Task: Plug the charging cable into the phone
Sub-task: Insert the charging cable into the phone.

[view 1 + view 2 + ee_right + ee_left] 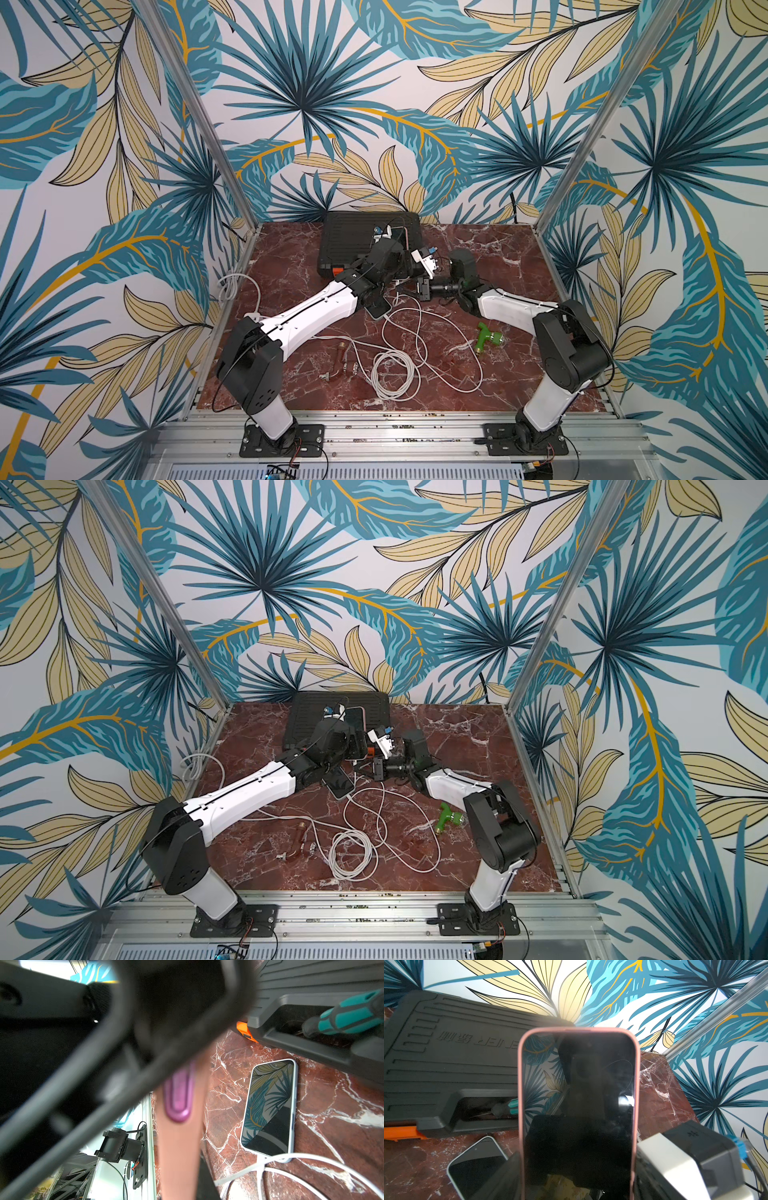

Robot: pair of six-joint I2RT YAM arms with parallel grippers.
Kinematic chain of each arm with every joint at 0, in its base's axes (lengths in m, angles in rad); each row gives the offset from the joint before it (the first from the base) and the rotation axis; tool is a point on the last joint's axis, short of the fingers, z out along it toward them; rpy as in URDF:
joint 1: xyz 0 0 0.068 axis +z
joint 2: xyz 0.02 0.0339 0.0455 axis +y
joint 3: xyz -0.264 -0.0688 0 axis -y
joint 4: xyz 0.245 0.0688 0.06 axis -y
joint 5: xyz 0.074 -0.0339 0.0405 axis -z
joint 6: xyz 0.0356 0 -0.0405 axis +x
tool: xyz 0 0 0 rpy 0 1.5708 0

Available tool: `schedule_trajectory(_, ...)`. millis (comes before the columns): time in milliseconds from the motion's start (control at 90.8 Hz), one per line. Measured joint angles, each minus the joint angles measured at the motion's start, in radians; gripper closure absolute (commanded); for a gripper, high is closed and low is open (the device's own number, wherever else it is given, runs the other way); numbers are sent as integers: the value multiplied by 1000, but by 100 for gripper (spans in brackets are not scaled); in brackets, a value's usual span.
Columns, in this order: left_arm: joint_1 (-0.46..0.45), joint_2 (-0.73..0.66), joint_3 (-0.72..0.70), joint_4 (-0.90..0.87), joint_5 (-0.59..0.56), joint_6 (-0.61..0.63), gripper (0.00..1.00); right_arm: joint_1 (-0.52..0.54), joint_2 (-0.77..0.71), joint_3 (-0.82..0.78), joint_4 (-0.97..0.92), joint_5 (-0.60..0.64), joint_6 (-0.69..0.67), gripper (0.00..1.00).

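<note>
A phone (578,1095) in a pink case stands up out of my left gripper (578,1178), whose jaws are closed on its two long sides. In a top view this phone (356,725) is raised in front of the toolbox. My right gripper (374,766) is shut at the phone's lower end. In the right wrist view the pink case edge (178,1147) with a purple button runs away from the right gripper (193,1194). A strand of the white charging cable (249,1169) leads into the right jaws. Its plug is hidden.
A second phone (270,1109) with a pale rim lies flat on the marble, a white lead at its near end. Behind it is a black toolbox (357,237) with a teal screwdriver (349,1016). Cable coils (392,370), a green fitting (488,338) and a copper fitting (338,361) lie in front.
</note>
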Motion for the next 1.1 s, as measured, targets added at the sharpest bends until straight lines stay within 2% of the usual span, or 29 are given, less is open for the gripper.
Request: schedule_trajectory(1101, -10, -12, -44, 34, -12, -2, 72, -6, -2, -6, -5, 1, -16, 100)
